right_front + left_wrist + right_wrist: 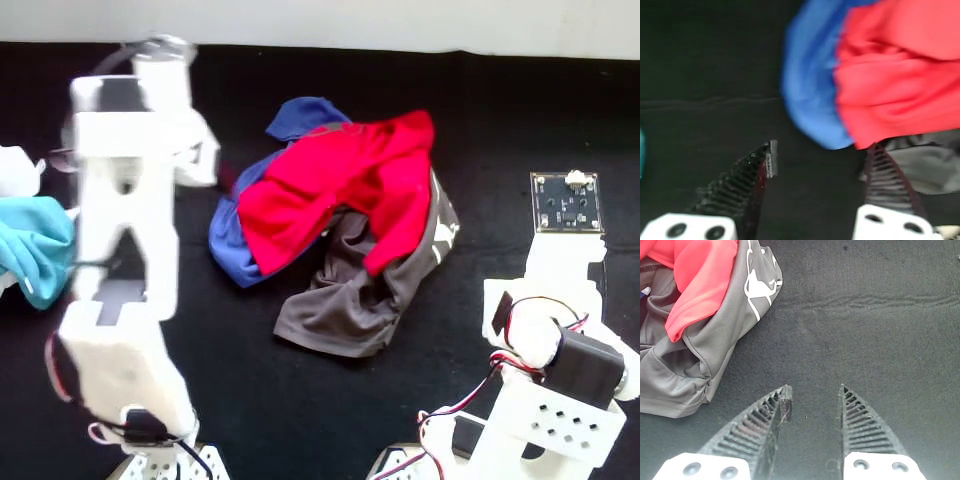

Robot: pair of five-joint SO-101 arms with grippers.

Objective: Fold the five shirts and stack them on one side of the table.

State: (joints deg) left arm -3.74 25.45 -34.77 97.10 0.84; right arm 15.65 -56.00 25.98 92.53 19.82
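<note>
Left wrist view shows the left pincer (pixel 821 150) wide and empty, the blue shirt (pixel 807 85) just ahead under the red shirt (pixel 895 75), so a grab may drag both, while the right pincer (pixel 814 390), open and empty, has the grey shirt (pixel 715 350) beside it.

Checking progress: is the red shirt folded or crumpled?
Crumpled. The red shirt lies bunched in uneven folds atop the blue shirt and grey shirt.

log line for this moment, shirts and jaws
pile: red shirt over blue shirt and grey shirt, unfolded | teal shirt apart | left jaws open by blue shirt | right jaws open, empty
</note>
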